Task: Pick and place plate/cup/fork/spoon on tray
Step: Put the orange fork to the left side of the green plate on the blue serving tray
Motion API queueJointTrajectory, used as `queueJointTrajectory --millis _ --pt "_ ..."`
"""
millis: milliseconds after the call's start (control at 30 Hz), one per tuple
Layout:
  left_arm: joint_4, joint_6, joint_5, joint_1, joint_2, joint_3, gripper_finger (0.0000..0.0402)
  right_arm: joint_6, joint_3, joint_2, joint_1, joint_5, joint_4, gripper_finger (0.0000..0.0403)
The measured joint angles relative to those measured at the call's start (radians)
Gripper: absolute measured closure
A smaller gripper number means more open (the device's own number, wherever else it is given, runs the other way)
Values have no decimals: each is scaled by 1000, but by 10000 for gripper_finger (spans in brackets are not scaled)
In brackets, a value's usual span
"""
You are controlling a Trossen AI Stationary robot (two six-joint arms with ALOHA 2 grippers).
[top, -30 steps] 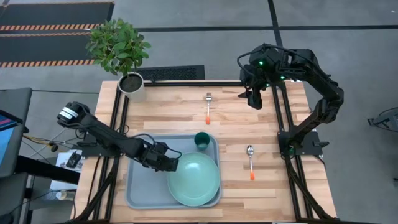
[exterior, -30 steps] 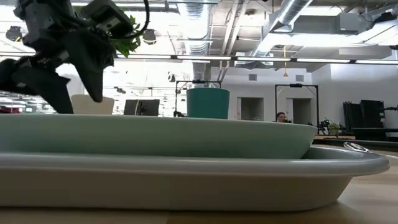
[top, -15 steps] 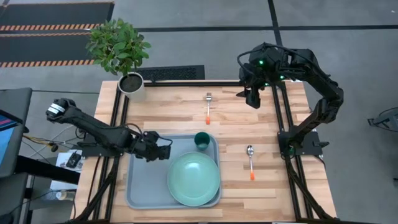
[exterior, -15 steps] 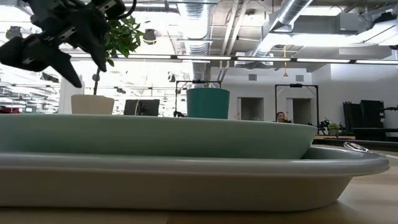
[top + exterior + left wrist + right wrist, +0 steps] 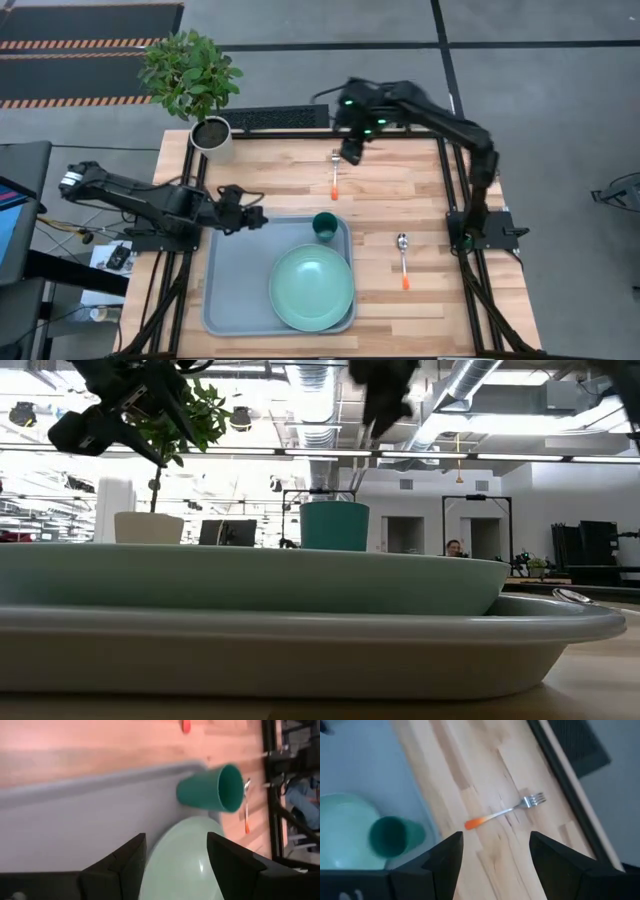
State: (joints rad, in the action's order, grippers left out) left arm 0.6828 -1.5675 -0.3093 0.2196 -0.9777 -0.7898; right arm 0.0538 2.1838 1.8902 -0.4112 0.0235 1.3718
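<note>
Plate (image 5: 312,288) and cup (image 5: 324,225) sat on the tray (image 5: 235,290), lower centre. Fork (image 5: 335,170) lay upper centre beneath the open, empty right claw (image 5: 351,152); left claw (image 5: 255,215) open, empty; spoon (image 5: 402,258) right.

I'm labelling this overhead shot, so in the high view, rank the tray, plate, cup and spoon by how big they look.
1. tray
2. plate
3. spoon, longer than the cup is wide, though far thinner
4. cup
</note>
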Motion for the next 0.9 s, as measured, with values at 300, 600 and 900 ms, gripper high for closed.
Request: queueJointTrajectory --millis 300,600,900 --pt "141 20 -46 -37 106 0 206 127 -1 274 -69 -1 -25 148" --pt "239 20 -67 -37 123 0 207 232 0 414 -90 -23 -93 148" --pt "254 44 -70 -37 123 0 207 292 -13 453 -95 -26 -118 148"
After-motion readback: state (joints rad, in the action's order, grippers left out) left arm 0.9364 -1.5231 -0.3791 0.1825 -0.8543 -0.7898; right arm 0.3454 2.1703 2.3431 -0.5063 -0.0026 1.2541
